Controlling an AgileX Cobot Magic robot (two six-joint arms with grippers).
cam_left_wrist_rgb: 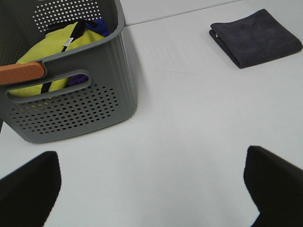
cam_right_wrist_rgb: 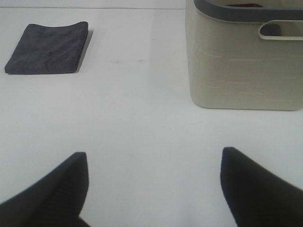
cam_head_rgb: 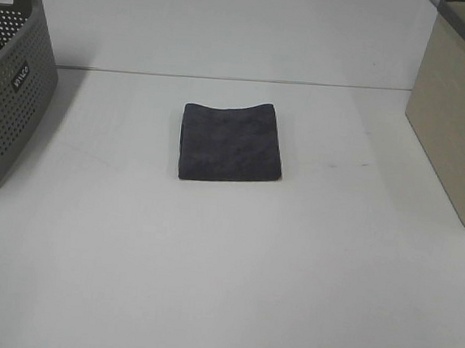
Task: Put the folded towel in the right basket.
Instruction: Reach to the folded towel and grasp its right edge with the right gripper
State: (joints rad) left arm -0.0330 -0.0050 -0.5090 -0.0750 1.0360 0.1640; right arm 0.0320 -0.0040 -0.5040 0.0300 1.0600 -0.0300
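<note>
A dark grey folded towel [cam_head_rgb: 230, 142] lies flat in the middle of the white table. It also shows in the left wrist view [cam_left_wrist_rgb: 256, 37] and in the right wrist view [cam_right_wrist_rgb: 48, 48]. The beige right basket [cam_head_rgb: 459, 113] stands at the table's right edge and shows in the right wrist view [cam_right_wrist_rgb: 245, 61]. My left gripper [cam_left_wrist_rgb: 151, 189] is open and empty, well short of the towel. My right gripper [cam_right_wrist_rgb: 154, 187] is open and empty, apart from both towel and basket. Neither gripper shows in the exterior view.
A grey perforated basket [cam_head_rgb: 8, 81] stands at the left edge; in the left wrist view [cam_left_wrist_rgb: 71, 101] it holds a yellow cloth [cam_left_wrist_rgb: 59, 45] and other items. The white table [cam_head_rgb: 222, 287] stretches bare in front of the towel.
</note>
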